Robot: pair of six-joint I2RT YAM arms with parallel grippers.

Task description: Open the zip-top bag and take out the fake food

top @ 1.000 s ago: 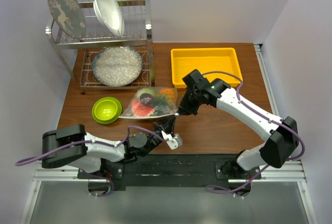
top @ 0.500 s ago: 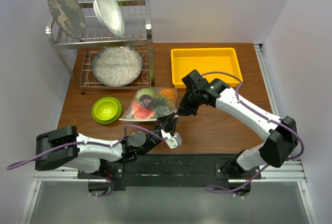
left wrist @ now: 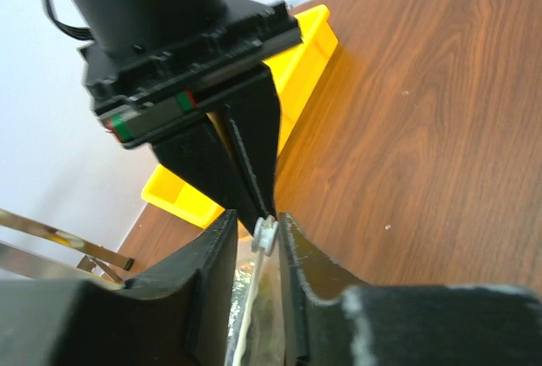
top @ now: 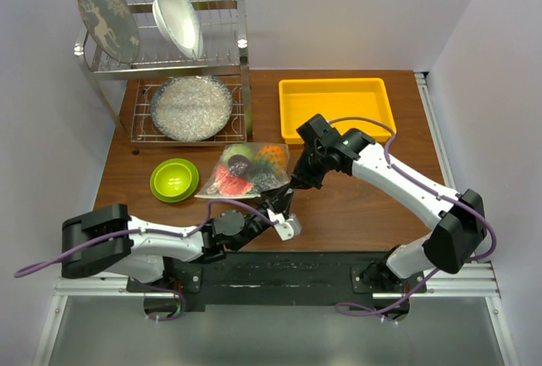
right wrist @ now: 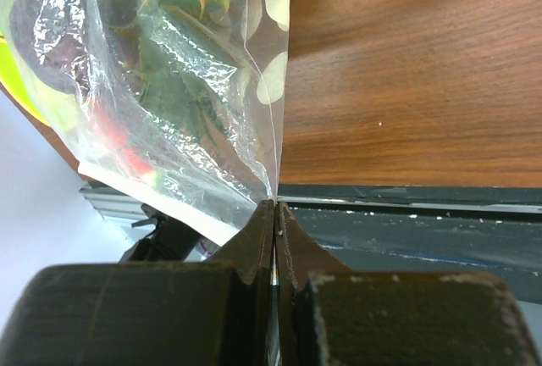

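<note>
Brown table (top: 356,213), right tool (right wrist: 275,209) pinching zip-top bag (right wrist: 169,86) corner, left tool (left wrist: 257,224) now slackened astride slider (left wrist: 265,237).

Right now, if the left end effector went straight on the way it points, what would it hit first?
The white zip tab of the bag, sitting between its jaws; just behind that, the right end effector pinching the bag. Depth is unclear.

White arms (top: 405,181) with black joints (top: 449,243), purple cables (top: 364,118), black fingers (right wrist: 254,243).
</note>
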